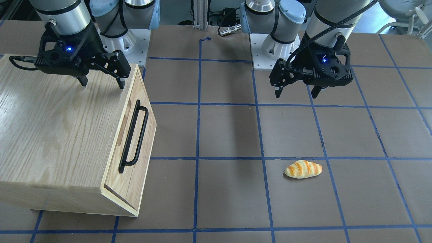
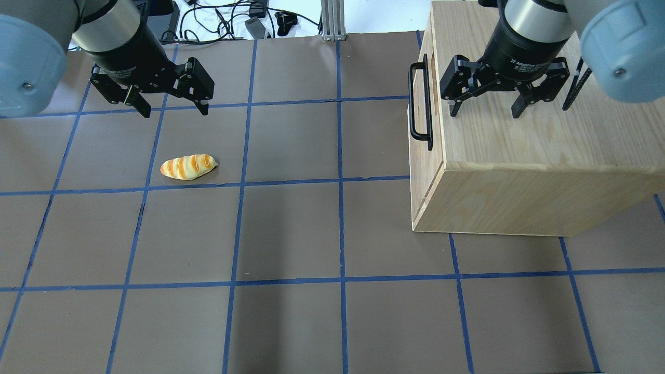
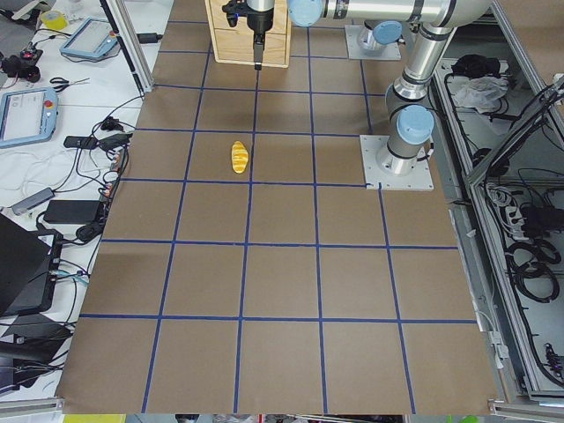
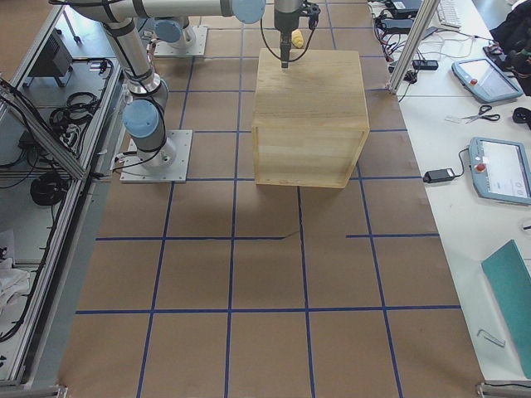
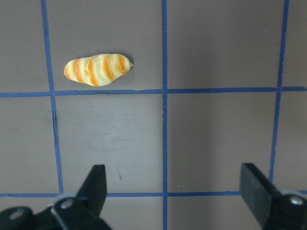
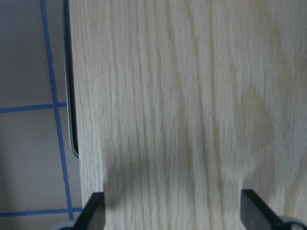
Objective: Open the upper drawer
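Observation:
The upper drawer (image 1: 140, 111) is the light-wood front panel of the oak cabinet (image 1: 57, 128), flush with it, and carries a long black bar handle (image 1: 133, 136). In the overhead view the drawer front (image 2: 417, 124) and handle (image 2: 420, 104) face the table's middle. My right gripper (image 1: 102, 84) is open and empty, hovering over the cabinet top (image 2: 545, 140) just behind the drawer front; it also shows in the overhead view (image 2: 484, 113). Its wrist view shows the cabinet top (image 6: 192, 96) and the handle's edge (image 6: 72, 96). My left gripper (image 2: 174, 111) is open and empty above the table.
A striped yellow-orange bread toy (image 2: 188, 167) lies on the brown table just below my left gripper, also in the left wrist view (image 5: 97, 69). Blue tape lines grid the table (image 2: 291, 234). The arm bases (image 1: 270, 50) stand at the table's robot side.

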`<state>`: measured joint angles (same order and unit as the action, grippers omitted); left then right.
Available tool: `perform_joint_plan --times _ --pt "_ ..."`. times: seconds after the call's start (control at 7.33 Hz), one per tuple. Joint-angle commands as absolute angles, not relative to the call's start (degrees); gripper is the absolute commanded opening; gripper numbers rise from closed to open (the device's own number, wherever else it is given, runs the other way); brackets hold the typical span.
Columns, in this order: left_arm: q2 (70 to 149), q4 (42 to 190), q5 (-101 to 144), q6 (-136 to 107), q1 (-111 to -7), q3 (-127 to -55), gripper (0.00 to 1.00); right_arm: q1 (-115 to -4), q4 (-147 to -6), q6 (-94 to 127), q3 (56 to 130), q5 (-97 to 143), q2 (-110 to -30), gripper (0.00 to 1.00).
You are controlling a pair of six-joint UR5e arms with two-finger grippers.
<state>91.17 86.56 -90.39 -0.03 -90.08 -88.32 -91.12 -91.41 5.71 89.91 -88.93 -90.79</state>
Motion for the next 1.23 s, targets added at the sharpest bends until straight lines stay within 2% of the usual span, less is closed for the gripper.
perform_joint_plan --times 0.0,0.82,1.09 --pt "91.14 86.05 -90.44 0.09 -89.65 -87.81 1.0 -91.14 -91.41 5.71 89.91 -88.86 -90.79 1.0" --pt "94.3 83.95 -85.21 -2.27 -89.73 -87.19 1.0 -91.14 -91.41 5.71 89.91 -88.86 -90.79 1.0" --pt "96.49 80.52 -84.38 -9.01 -94.28 -85.53 1.0 -91.14 -91.41 5.71 89.91 -88.86 -90.79 1.0"
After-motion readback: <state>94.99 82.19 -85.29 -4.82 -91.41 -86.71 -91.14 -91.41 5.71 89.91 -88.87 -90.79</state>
